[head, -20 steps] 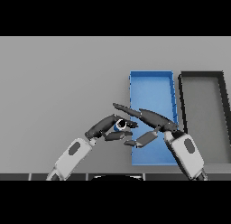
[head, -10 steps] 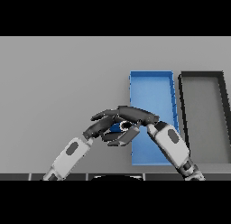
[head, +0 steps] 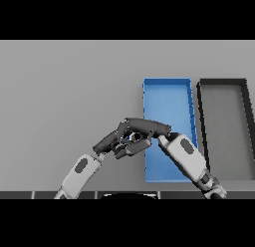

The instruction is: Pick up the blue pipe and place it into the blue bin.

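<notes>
The blue pipe [head: 133,137] shows only as a small blue patch held above the table, just left of the blue bin [head: 167,94]. My left hand [head: 110,140] comes up from the lower left, with its fingers curled on the pipe from the left. Reaching in from the lower right, my right hand [head: 148,126] lays its fingers over the top of the pipe and has its thumb curled below it. The two hands meet around the pipe and hide most of it.
A black bin [head: 223,86] stands right beside the blue bin on its right. My right forearm [head: 187,156] crosses over the near half of the blue bin. Grey table stretches to the left and the back.
My right hand has slid left from over the blue bin and closed over the pipe in my left hand. The left hand has hardly moved.
</notes>
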Available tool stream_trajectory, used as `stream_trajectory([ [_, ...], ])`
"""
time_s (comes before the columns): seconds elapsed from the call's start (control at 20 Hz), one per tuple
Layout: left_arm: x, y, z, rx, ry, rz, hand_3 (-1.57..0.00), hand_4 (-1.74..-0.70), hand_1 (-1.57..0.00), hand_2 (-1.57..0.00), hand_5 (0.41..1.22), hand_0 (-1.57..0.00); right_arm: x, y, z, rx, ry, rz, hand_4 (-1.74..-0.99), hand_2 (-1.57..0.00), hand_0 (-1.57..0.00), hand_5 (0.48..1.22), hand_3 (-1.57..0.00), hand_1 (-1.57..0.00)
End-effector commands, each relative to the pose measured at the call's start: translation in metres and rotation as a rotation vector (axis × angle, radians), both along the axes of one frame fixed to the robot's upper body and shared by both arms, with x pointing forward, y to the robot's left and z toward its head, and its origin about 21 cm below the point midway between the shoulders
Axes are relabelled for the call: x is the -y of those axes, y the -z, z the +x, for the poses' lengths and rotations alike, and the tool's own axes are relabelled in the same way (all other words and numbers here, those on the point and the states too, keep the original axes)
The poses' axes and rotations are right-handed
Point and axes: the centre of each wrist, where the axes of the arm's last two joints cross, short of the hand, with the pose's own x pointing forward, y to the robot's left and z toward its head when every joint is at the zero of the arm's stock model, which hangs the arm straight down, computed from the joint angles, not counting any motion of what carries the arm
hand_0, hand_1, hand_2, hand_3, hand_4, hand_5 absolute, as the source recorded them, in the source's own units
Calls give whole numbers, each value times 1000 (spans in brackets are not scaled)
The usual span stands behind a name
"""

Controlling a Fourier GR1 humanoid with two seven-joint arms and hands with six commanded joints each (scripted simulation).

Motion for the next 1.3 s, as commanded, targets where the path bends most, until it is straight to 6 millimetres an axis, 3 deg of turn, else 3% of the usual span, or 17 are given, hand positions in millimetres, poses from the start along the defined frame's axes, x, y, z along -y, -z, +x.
stream_trajectory([
  [0.0,0,-2,3,3,-2,2,-1405,-1706,-1426,-1348,1221,-1438,2,0,-2,33,5,-11,-1447,-1459,-1456,1059,-1410,-1454],
  [0.2,-2,-5,1,-10,-7,-8,-1503,-1727,-1512,-1388,1221,-1516,-1,-1,-2,29,2,6,-1475,-1525,-1524,1155,-1505,-1523],
  [0.25,-4,-3,2,15,-8,-2,-1333,-1648,-1354,-1221,1221,-1435,0,0,-2,14,8,16,-1480,-1534,-1533,1168,-1518,-1533],
  [0.35,-8,-4,5,79,29,63,-853,-1415,-866,-781,1221,-925,4,1,-1,-8,19,24,-1487,-1548,-1547,1187,-1537,-1546],
  [0.45,-7,-4,6,116,84,127,-546,-1216,-554,-500,1221,-592,2,0,-5,-3,15,-3,-1490,-1556,-1556,1199,-1549,-1555],
  [0.5,-10,-5,4,136,90,138,-436,-1143,-443,-399,1187,-473,0,-2,-5,-2,9,-5,-1491,-1559,-1559,1204,-1554,-1558],
  [0.65,-14,-5,4,164,82,145,-223,-999,-226,-204,930,-242,-1,-3,-6,2,-2,5,-1494,-1565,-1565,1212,-1562,-1565],
  [0.75,-15,-4,7,166,68,162,-142,-942,-145,-130,785,-154,-4,-2,-7,5,-4,-8,-1496,-1567,-1567,1215,-1565,-1567],
  [0.9,-15,-5,8,162,55,153,-72,-889,-74,-66,664,-79,-2,1,-6,12,19,-41,-1495,-1569,-1569,1218,-1568,-1569],
  [1.25,-13,0,9,99,22,154,-14,-896,-15,-13,562,-16,2,-3,-4,-50,22,11,-1489,-1571,-1571,1220,-1570,-1571],
])
